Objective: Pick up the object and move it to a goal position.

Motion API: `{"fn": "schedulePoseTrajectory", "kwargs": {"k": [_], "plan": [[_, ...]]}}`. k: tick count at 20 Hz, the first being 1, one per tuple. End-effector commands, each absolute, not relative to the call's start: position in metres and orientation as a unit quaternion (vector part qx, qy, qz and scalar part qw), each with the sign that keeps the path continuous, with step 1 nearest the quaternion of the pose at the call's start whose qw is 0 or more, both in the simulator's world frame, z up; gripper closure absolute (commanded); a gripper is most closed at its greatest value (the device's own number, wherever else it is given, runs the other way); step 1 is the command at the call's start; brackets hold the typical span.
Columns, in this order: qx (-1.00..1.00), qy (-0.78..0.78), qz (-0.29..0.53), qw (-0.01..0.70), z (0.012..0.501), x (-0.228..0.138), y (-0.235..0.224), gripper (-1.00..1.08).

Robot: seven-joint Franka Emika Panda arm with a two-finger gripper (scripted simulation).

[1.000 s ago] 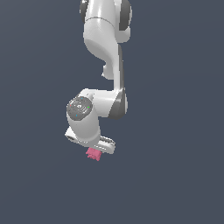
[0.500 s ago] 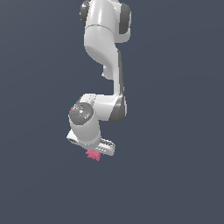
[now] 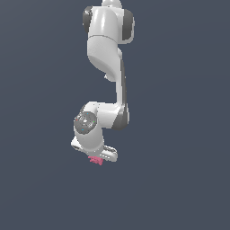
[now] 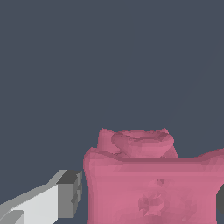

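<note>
The object (image 3: 95, 160) is a small pink-red lumpy block, seen just under the white hand in the exterior view. My gripper (image 3: 96, 157) points down and is open around it. In the wrist view the object (image 4: 153, 179) nearly fills the space between the fingers. One grey-tipped finger (image 4: 65, 194) stands just off one of its sides, and the edge of the other finger (image 4: 220, 199) shows at its opposite side. The hand hides the top of the object in the exterior view.
The white arm (image 3: 110, 49) hangs down from the top of the exterior view, with its wrist joint (image 3: 85, 122) above the hand. Behind everything is a plain dark grey-blue surface (image 3: 179, 179). No other object shows.
The wrist joint has sunk a little and the upper arm has shifted slightly. The hand and the pink object stay at almost the same spot in the picture.
</note>
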State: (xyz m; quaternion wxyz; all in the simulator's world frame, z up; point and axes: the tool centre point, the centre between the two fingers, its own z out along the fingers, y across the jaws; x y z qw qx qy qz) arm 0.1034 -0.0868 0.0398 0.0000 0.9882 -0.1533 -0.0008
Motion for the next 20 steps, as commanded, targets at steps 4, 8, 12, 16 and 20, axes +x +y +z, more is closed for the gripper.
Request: {"fn": "schedulePoseTrajectory", "kwargs": {"k": [4,8,12,16,20], "plan": [[0.988,-0.153,0.0,0.0,0.041,0.104,-0.087,1.08],[0.988,-0.153,0.0,0.0,0.041,0.104,-0.087,1.08],[0.988,-0.153,0.0,0.0,0.041,0.104,-0.087,1.08],[0.988,-0.153,0.0,0.0,0.047,0.104,-0.078,1.08],[0.988,-0.153,0.0,0.0,0.062,0.103,-0.058,1.08]]}}
